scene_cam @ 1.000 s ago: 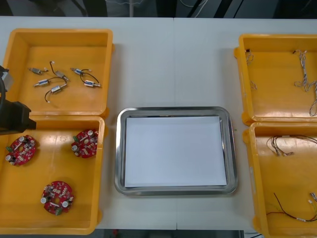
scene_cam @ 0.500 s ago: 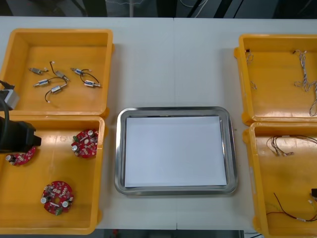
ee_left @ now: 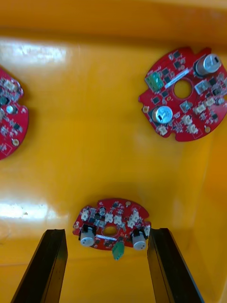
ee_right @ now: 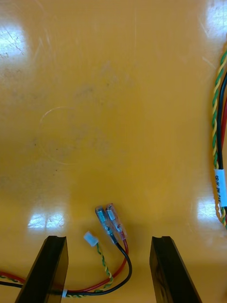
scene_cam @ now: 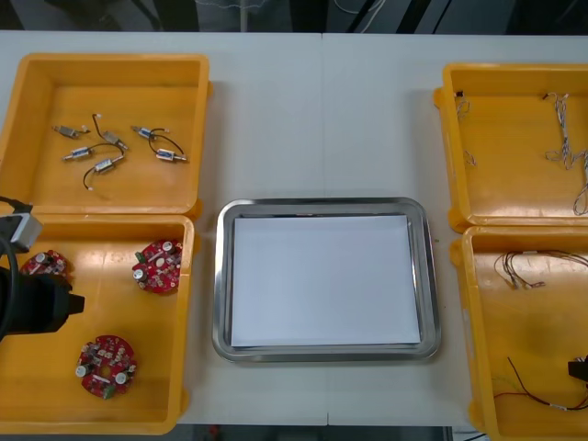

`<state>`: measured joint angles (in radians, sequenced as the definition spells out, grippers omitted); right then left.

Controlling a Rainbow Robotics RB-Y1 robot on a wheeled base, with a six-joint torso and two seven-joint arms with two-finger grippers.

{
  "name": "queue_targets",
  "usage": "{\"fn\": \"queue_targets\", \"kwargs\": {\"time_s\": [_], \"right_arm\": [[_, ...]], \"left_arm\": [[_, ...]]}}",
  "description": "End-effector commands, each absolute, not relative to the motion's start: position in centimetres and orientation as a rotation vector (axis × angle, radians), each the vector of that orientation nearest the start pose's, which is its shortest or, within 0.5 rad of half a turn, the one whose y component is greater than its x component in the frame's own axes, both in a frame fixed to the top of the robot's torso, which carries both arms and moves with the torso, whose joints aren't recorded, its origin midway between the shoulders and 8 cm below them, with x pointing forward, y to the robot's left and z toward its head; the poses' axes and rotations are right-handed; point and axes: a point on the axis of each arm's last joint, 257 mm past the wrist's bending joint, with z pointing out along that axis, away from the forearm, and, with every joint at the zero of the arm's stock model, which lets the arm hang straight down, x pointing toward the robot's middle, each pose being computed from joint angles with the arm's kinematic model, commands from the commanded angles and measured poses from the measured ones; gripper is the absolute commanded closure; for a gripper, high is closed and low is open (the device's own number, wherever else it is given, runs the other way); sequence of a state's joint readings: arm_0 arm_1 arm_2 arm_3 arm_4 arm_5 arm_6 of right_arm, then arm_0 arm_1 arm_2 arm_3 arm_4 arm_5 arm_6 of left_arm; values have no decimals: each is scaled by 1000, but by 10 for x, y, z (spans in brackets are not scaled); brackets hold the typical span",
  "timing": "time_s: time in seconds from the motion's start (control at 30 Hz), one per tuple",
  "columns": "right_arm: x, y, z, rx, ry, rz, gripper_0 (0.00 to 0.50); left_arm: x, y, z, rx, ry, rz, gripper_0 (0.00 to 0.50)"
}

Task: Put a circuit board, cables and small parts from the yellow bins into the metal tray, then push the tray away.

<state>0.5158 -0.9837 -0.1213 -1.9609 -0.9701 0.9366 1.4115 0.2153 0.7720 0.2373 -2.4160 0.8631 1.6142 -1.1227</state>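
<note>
Nearest me, the left gripper (ee_left: 108, 270) hangs low in the near left yellow bin (scene_cam: 186, 322). Its fingers are spread apart, with a round red circuit board (ee_left: 112, 229) lying loose between their tips and a second board (ee_left: 184, 94) farther off. On the other side, the right gripper (ee_right: 109, 270) is down in the near right yellow bin (scene_cam: 470, 331), fingers likewise apart around the plug ends of a red and yellow cable (ee_right: 111, 225). Between the bins sits the metal tray (scene_cam: 221, 276), white inside. Beyond, small metal parts (scene_cam: 118, 147) lie in the far left bin (scene_cam: 110, 61), and twisted cables (scene_cam: 565, 138) in the far right bin (scene_cam: 514, 69).
</note>
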Motion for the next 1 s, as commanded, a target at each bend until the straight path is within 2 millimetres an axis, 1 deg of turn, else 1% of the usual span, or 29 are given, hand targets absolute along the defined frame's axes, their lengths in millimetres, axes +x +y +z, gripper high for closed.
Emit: {"fn": "queue_targets", "kwargs": {"time_s": [0.03, 0.27, 0.4, 0.63, 0.77, 0.9, 1.0], "right_arm": [[282, -430, -358, 94, 2675, 106, 0], [287, -425, -360, 90, 2663, 108, 0], [289, -428, -359, 77, 2659, 86, 0], [291, -433, -358, 65, 2653, 58, 0], [292, -434, -363, 71, 2640, 58, 0], [294, -434, -371, 75, 2621, 62, 0], [294, -434, -372, 71, 2623, 63, 0]], "left_arm": [[295, 326, -239, 17, 2675, -103, 0], [286, 323, -257, 27, 2666, -118, 0], [278, 323, -267, 45, 2681, -105, 0], [272, 325, -279, 79, 2670, -76, 0], [272, 328, -287, 111, 2657, -23, 0], [269, 327, -294, 112, 2666, -12, 0], [268, 327, -299, 112, 2667, -2, 0]]}}
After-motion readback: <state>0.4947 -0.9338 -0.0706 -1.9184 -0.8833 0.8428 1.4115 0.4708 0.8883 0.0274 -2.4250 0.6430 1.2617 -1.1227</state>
